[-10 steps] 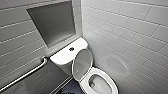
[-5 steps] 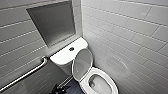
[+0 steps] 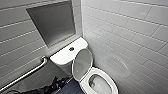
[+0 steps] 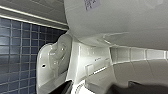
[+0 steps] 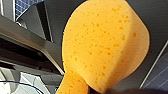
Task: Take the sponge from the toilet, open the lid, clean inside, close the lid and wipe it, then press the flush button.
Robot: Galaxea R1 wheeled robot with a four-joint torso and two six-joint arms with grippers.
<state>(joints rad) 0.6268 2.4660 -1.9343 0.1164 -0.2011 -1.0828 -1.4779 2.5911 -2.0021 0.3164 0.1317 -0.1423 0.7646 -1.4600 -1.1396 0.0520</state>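
Well, across the last second we see the left arm reach towards the toilet, but the head view has the same framing as the two earlier pictures, and the lid [image 3: 82, 63] stands raised just as it did then, its greyish underside facing the bowl and its back towards the tank. So the base and torso seem to be holding still, and the motion is clear arm work low down.

The toilet [image 3: 111, 83] sits in the corner of the white tiled walls, tank to the far left and open bowl to the near right. The flush button [image 3: 71, 49] lies dark in the middle of the tank top, with nothing touching it. A grab bar [image 3: 27, 73] runs along the left wall below a grey recessed panel [image 3: 53, 22].

The sponge [image 5: 105, 45] is off the toilet. It hangs close before the right wrist camera, and the right gripper [image 5: 105, 91] is pinching it at its narrow end. The left gripper [image 3: 60, 82] is down beside the toilet base on the left, over the dark blue floor tiles [image 4: 15, 50]. It is spread wide open.

We judge that pickup and lid opening are done. Closing the lid, wiping it and flushing are still to do.
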